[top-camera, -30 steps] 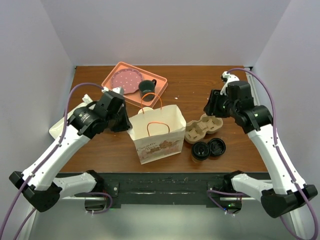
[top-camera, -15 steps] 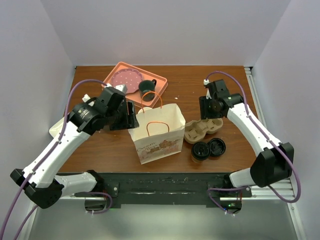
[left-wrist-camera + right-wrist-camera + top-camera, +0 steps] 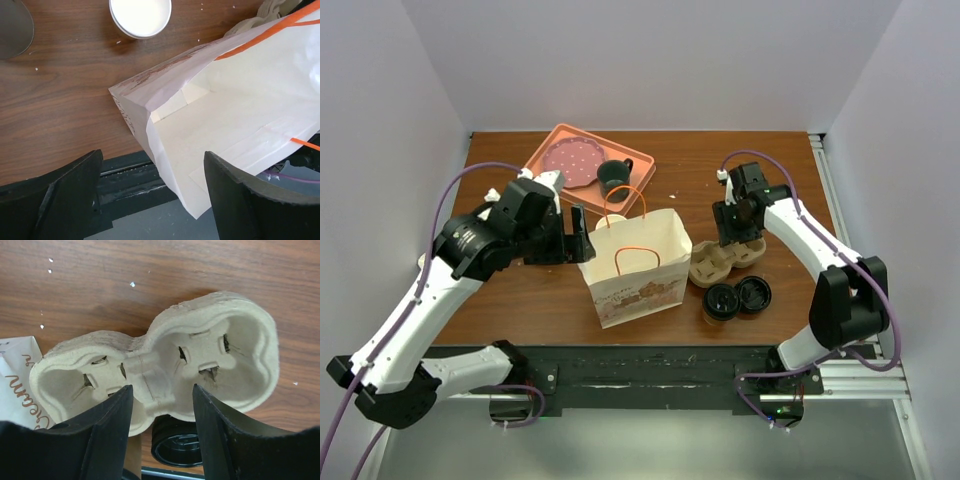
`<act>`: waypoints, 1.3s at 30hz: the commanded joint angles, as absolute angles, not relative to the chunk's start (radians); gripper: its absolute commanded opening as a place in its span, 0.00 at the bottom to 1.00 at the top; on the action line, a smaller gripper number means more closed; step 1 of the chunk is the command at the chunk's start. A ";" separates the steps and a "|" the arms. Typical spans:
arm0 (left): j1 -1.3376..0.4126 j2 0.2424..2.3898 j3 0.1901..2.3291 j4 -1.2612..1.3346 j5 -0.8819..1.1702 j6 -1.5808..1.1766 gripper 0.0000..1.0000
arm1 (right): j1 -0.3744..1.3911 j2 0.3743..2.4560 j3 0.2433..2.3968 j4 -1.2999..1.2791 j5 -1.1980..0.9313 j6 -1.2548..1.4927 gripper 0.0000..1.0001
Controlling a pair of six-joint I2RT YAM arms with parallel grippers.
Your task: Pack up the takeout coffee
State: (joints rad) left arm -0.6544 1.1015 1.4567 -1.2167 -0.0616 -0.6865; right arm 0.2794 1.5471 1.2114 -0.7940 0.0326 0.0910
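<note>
The takeout coffee [image 3: 721, 301], black-lidded, stands near the front edge, right of the white paper bag [image 3: 632, 262]. A loose black lid [image 3: 754, 293] lies beside it. The bag's open mouth [image 3: 235, 115] fills the right half of the left wrist view. My left gripper [image 3: 578, 230] is open at the bag's left rim, and a corner of that rim hangs between its fingers [image 3: 155, 200]. My right gripper [image 3: 728, 236] hovers open over the tan two-cup carrier [image 3: 725, 255]; its fingers straddle the carrier's narrow middle [image 3: 150, 375]. Past the carrier's near edge the black lid [image 3: 177, 442] shows.
A pink tray [image 3: 548, 168] at the back left holds a spotted plate [image 3: 568, 158] and a dark green mug [image 3: 613, 175]. A white paper cup [image 3: 140, 15] sits on the wood beyond the bag. The white walls stand close on both sides.
My left gripper has opened and let go of the bag's left rim. The right arm has swung in from the back right and come down over the carrier.
</note>
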 commanded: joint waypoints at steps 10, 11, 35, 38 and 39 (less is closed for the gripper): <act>-0.649 1.029 1.453 -1.230 -0.106 -0.672 0.91 | 0.278 1.562 1.164 -0.742 -0.034 0.052 0.54; -0.647 1.025 1.450 -1.230 -0.107 -0.672 0.91 | 0.279 1.562 1.161 -0.741 -0.038 0.049 0.54; -0.647 1.005 1.414 -1.229 -0.104 -0.678 0.92 | 0.279 1.585 1.166 -0.724 -0.029 0.060 0.53; -0.647 1.005 1.422 -1.233 -0.109 -0.680 0.92 | 0.279 1.612 1.237 -0.826 0.035 0.176 0.50; -0.647 1.003 1.422 -1.235 -0.112 -0.681 0.92 | 0.278 1.623 1.258 -0.853 0.052 0.220 0.50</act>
State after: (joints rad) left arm -0.6544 1.0187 1.4143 -1.2449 -0.0940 -0.6868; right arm 0.2794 1.5852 1.1645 -0.7544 -0.0250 0.0856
